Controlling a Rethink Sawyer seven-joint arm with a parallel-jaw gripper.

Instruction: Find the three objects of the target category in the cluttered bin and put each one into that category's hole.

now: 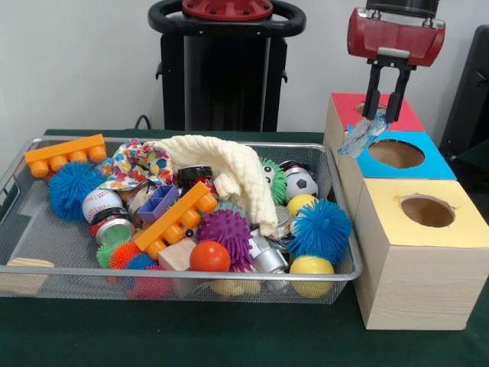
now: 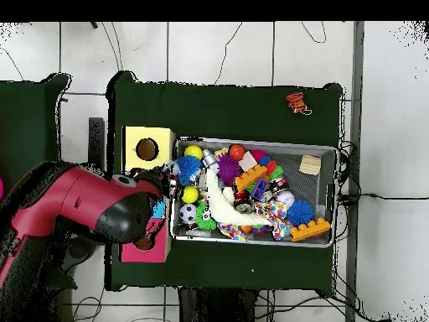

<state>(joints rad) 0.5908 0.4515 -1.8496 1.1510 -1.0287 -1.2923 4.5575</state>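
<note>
The claw (image 1: 386, 115) grips a clear crinkled wrapper (image 1: 361, 136) above the blue-topped box (image 1: 428, 164).

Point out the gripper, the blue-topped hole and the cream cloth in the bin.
gripper (image 1: 386, 116): front view, midway between its fingertips, shut on a clear crinkly piece.
blue-topped hole (image 1: 396, 154): front view, middle of the round opening.
cream cloth (image 1: 229, 170): front view, middle of the draped fold.
</note>
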